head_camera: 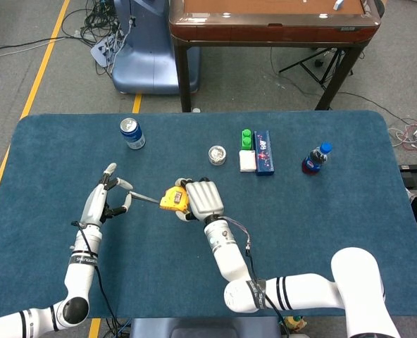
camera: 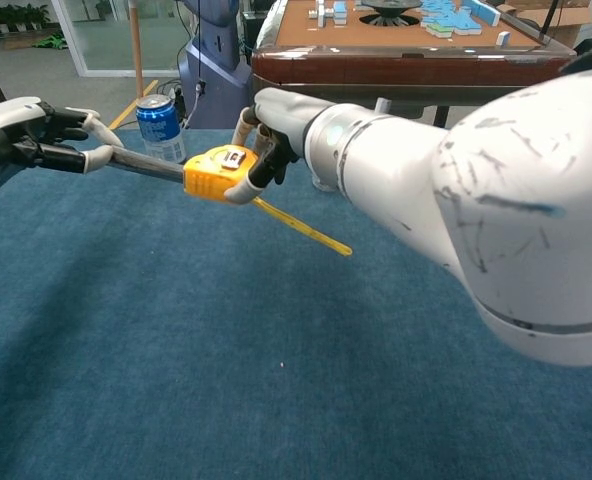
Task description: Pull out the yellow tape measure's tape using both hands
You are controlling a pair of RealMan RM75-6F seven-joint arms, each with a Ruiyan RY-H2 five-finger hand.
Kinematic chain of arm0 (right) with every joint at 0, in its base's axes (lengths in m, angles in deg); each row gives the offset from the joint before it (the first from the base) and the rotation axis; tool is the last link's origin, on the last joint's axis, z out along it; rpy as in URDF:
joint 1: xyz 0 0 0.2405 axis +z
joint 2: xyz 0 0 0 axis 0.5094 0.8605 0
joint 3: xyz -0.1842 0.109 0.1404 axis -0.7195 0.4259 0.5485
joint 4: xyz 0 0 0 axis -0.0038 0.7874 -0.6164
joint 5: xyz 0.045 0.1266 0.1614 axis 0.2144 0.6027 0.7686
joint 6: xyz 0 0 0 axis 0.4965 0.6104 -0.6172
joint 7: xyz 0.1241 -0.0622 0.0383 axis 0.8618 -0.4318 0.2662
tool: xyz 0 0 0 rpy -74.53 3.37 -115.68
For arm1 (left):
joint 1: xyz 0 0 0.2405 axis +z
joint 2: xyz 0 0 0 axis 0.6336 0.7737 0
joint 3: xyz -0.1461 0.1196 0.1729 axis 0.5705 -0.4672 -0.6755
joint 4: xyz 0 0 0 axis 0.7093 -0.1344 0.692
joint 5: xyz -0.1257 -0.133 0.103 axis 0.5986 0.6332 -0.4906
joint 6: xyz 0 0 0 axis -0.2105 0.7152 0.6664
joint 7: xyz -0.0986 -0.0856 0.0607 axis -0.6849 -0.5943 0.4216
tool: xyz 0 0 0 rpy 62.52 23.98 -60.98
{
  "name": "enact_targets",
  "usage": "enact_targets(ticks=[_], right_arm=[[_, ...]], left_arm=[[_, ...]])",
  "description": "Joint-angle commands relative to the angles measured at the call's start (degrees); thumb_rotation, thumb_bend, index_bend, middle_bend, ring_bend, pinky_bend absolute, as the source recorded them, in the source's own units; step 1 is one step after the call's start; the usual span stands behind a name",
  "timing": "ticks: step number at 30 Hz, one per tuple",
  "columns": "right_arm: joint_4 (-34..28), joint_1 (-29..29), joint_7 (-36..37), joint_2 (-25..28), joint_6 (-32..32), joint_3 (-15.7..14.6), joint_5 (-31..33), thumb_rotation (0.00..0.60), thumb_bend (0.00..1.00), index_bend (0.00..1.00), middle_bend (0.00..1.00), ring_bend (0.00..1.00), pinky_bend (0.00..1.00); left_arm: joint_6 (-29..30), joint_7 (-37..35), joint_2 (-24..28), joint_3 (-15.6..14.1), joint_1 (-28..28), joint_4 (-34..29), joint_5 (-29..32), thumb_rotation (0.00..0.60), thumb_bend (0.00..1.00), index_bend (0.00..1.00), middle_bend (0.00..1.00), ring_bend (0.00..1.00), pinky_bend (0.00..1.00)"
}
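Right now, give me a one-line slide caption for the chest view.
Right robot hand grips the yellow tape measure while the left robot hand pinches its extended tape above the blue table.

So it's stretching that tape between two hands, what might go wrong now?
The left robot hand pinches only the tip of the tape; if it slips, the tape would likely snap back into the yellow tape measure. The right robot hand holds the case above the table, so a loosened grip may drop it. The soda can stands just behind the tape and might get knocked.
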Motion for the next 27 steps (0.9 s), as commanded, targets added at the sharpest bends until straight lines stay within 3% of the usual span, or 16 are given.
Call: enact_targets(ticks=[1, 17, 27], right_arm=[[0.1, 0.0, 0.1, 0.0, 0.0, 0.0, 0.1, 0.6, 0.66, 0.59, 0.57, 0.46, 0.22], [0.1, -0.2, 0.8, 1.1, -0.4, -0.2, 0.6, 0.6, 0.66, 0.59, 0.57, 0.46, 0.22], [-3.1, -2.5, 1.8, 5.3, -2.7, -3.1, 0.3, 0.6, 0.66, 0.6, 0.57, 0.46, 0.22]], left_arm=[[-0.3, -0.3, 0.1, -0.1, 0.1, -0.1, 0.1, 0.6, 0.47, 0.48, 0.0, 0.0, 0.0], [-0.5, -2.2, 0.1, -0.3, 0.5, 0.0, -1.1, 0.6, 0.5, 0.57, 0.0, 0.0, 0.0], [0.4, -5.7, 0.0, -1.6, 2.1, 1.3, -4.9, 0.6, 0.5, 0.57, 0.02, 0.0, 0.0]])
